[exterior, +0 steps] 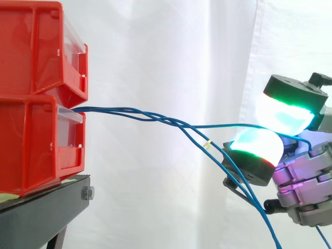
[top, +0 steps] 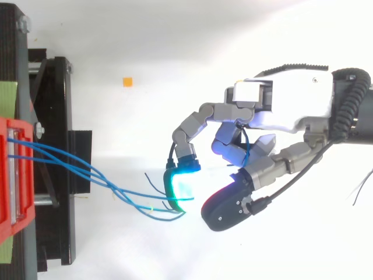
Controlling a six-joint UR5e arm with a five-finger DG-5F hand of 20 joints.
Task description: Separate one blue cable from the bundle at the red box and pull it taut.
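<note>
The robot's hand (top: 280, 111) reaches in from the right with its fingers curled.

From above, the wrist (top: 356, 129) comes in at the right edge and the pale palm faces left. One bent finger points down and left, and its pad (top: 180, 185) glows green and light blue. A thick dark fingertip (top: 226, 209) sits just beside it, with a small gap between them. From the side, two big pads glow white and green, one (exterior: 285, 111) higher than the other (exterior: 257, 145), which has a red edge. One blue cable (exterior: 223, 126) goes in between these two pads. The fingers below them shine purple.
</note>
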